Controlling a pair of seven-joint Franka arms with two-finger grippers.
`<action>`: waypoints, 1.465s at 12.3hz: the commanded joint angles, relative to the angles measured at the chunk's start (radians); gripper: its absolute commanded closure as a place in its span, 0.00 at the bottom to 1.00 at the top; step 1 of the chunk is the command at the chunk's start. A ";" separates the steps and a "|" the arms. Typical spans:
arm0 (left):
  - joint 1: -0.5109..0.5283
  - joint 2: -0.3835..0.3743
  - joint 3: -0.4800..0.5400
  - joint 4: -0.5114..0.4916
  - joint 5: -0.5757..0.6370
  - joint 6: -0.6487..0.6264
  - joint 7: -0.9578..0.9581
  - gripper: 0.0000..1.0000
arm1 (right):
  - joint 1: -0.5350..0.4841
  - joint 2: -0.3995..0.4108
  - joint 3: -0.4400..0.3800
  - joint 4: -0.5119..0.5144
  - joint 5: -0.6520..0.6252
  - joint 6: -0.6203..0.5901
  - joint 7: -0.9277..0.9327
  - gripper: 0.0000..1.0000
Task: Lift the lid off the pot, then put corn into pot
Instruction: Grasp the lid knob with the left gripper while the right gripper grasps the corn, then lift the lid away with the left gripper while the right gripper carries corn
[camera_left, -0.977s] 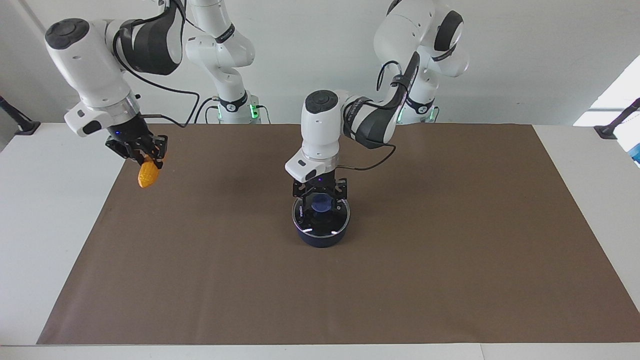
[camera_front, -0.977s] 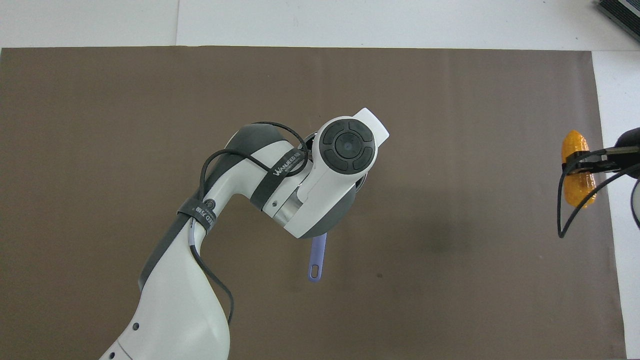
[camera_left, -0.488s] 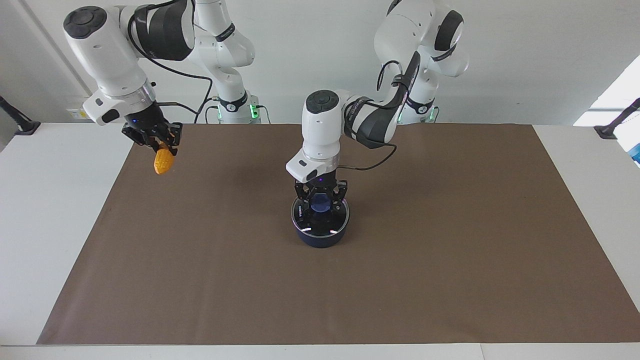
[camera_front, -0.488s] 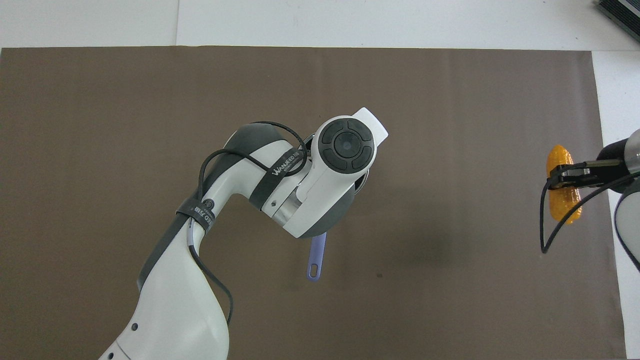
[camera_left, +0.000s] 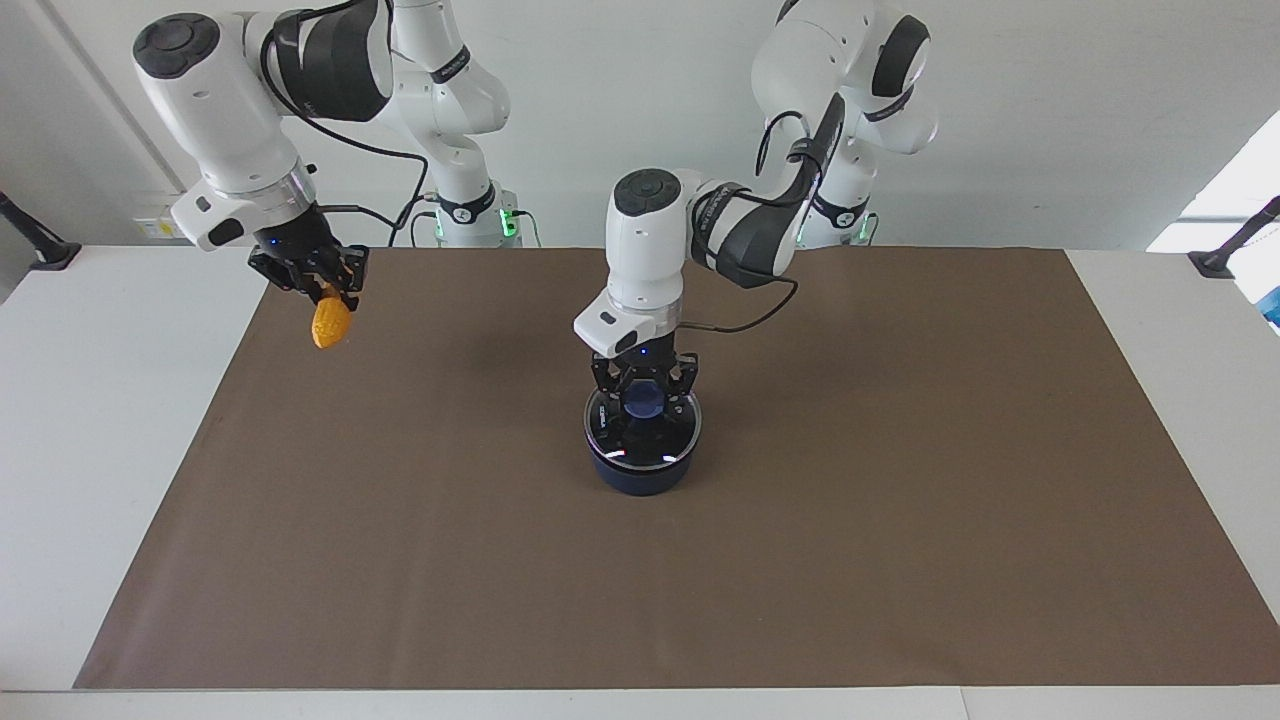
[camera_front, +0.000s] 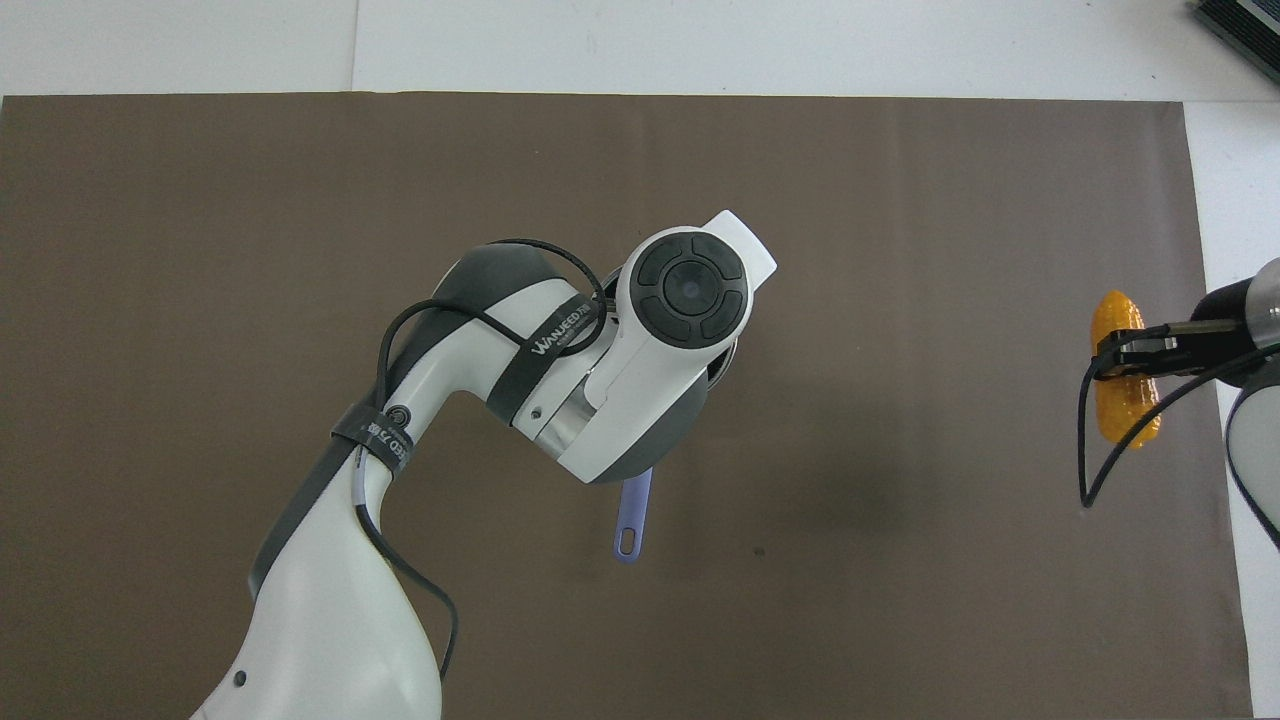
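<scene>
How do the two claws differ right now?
The left gripper is down at the pot, closed on the lid knob; the right gripper is raised over the mat's edge, holding the corn. Both are shut on something.

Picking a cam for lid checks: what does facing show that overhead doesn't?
Facing only: the lid with its knob, the pot's body, and the left tool shut on the knob; both arm bases.
Overhead only: the pot's handle, pointing toward the robots; the left arm hides the lid.
Both: the right tool shut on the corn, held up over the brown mat's edge at the right arm's end.
</scene>
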 joint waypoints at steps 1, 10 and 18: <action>-0.011 -0.086 0.014 -0.045 -0.004 -0.051 -0.008 1.00 | -0.009 -0.022 0.013 -0.030 -0.007 0.006 0.008 1.00; 0.247 -0.337 0.018 -0.422 -0.009 0.141 0.149 1.00 | 0.141 0.117 0.035 -0.028 0.013 0.200 0.120 1.00; 0.589 -0.307 0.018 -0.490 -0.162 0.231 0.707 1.00 | 0.470 0.326 0.038 0.029 0.102 0.599 0.791 1.00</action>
